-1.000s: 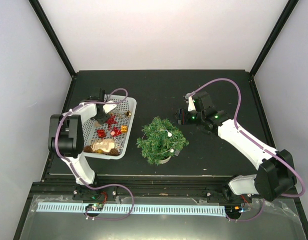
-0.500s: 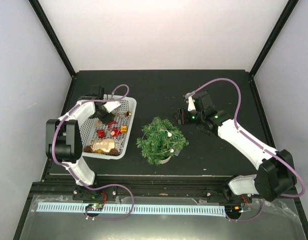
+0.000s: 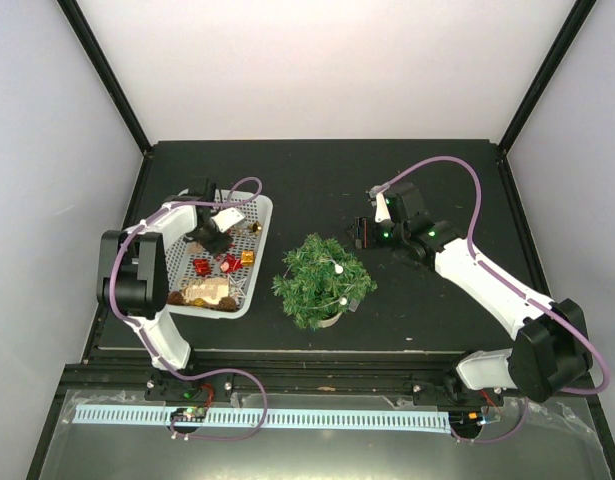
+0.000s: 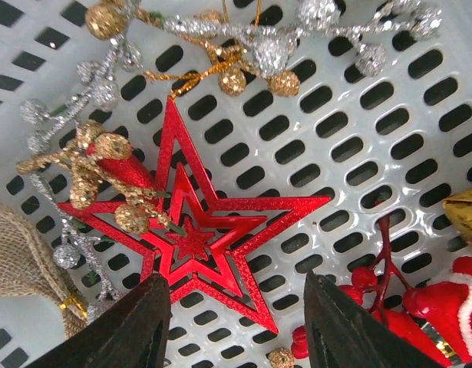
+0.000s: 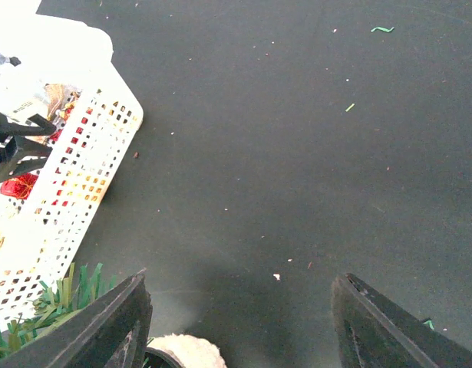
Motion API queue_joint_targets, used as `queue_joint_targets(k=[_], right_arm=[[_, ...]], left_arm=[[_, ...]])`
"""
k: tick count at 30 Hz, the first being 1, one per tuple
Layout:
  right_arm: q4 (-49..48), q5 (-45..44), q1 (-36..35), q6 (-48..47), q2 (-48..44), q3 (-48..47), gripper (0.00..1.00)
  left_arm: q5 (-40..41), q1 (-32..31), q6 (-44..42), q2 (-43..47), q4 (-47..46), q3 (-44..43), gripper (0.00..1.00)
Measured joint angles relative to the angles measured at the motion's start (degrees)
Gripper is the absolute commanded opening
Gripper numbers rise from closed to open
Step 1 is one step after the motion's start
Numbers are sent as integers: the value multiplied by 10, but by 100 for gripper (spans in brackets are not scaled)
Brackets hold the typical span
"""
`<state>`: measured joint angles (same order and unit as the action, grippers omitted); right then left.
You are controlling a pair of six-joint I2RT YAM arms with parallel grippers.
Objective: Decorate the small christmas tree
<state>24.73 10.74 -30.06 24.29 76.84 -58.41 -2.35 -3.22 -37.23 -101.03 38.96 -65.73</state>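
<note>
Here the left gripper [image 4: 234, 326] hangs low in the white basket [image 3: 259, 203], fingers [image 4: 132, 330] apart astride the red star [image 4: 193, 238], likely to pinch it, while the right gripper [image 5: 239, 322], spread and empty, hovers just behind the small christmas tree [image 3: 322, 280] centred on the table [image 3: 317, 170].

Top external view: taken from above and behind the bases of the arms [image 3: 147, 290], looking steeply down from a distance. The whole dark worktop [image 3: 317, 170] is covered.

Left wrist view: aimed straight down at very close range past the left claw [image 4: 232, 280]. The frame is filled by the floor of the white perforated basket [image 4: 339, 165].

Right wrist view: set higher, facing down and across the worktop past the right claw [image 5: 241, 280].

Overlap: the basket is seen in all three views. The small christmas tree [image 3: 322, 280] is shared by the top and right wrist views, and in the latter only its edge is caught.
</note>
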Motion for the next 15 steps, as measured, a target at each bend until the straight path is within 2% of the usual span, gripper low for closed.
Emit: queue_joint_targets(k=[8, 15], right_arm=[[0, 0, 0, 0, 0, 0, 65], [-3, 3, 0, 0, 1, 0, 65]], left_arm=[[10, 4, 13, -20, 0, 0, 59], [10, 14, 17, -31, 0, -8, 86]])
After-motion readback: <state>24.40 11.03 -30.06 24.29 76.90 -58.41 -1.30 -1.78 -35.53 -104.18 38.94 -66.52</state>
